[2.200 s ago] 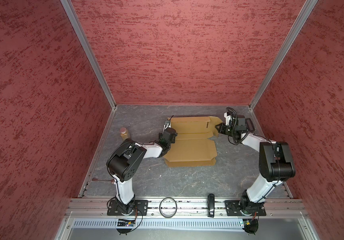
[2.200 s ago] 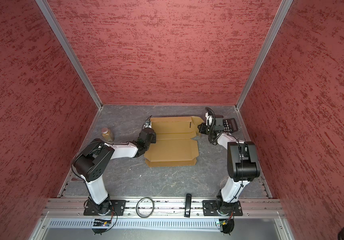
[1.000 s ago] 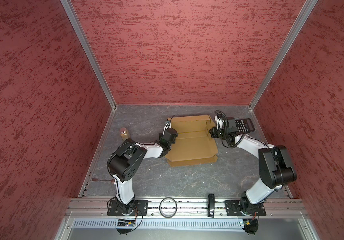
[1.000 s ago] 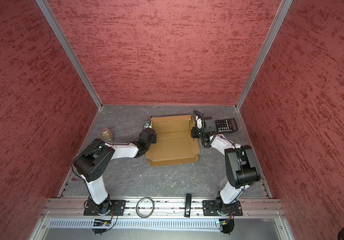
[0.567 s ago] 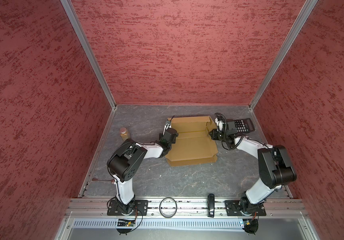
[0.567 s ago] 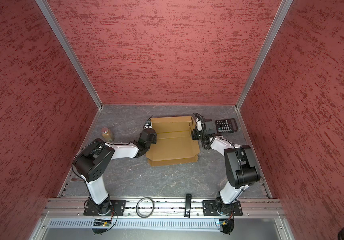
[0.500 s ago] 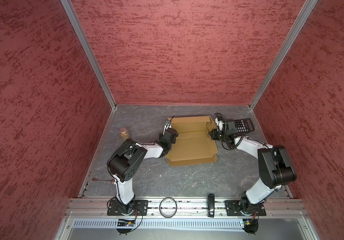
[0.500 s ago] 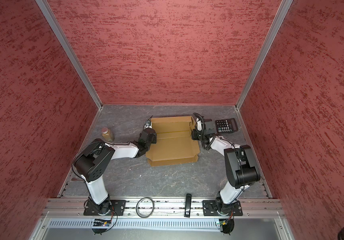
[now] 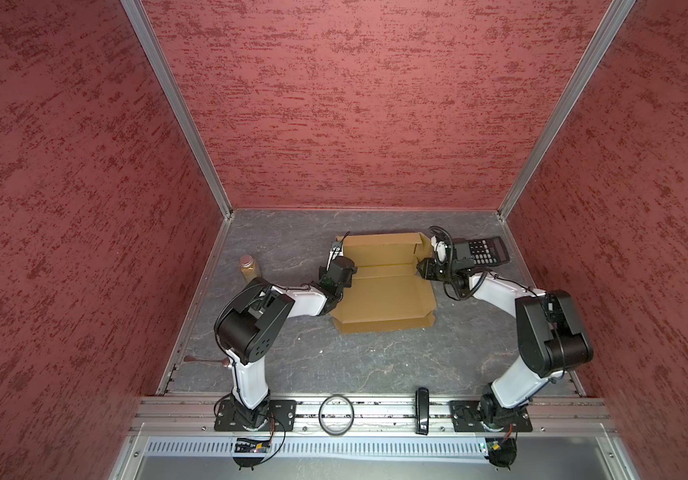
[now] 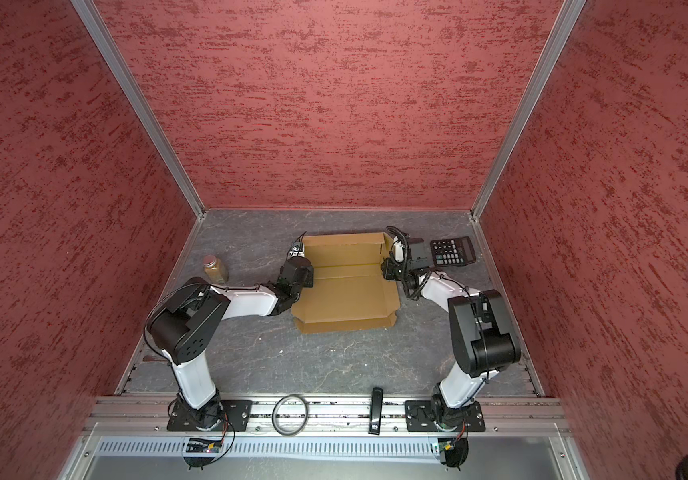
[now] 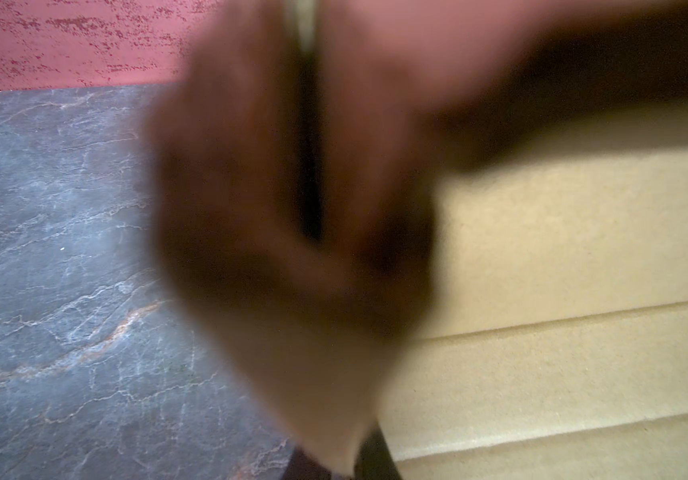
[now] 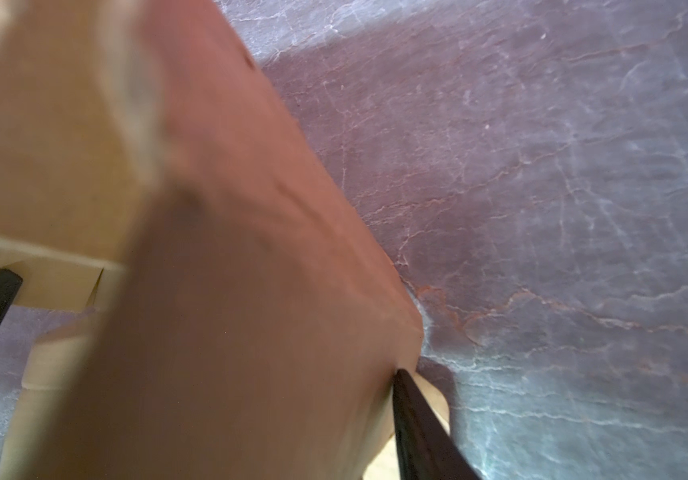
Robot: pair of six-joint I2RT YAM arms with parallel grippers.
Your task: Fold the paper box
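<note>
Jaws flank paper box (image 9: 383, 291); 2 arms (image 9: 304, 301) outstretched.

In both top views, left of centre, the left gripper (image 9: 337, 262) has its jaws hidden under its own wrist. The left wrist view gives a blurred brown mass (image 11: 292, 216) close to the lens, not identifiable. In the right wrist view a blurred flap of the paper box (image 12: 230, 270) covers the span between the fingers (image 12: 417, 419) of the right gripper (image 12: 205, 324), both cut by the frame edge. The right arm hides the left end of the calculator (image 9: 489, 251).
</note>
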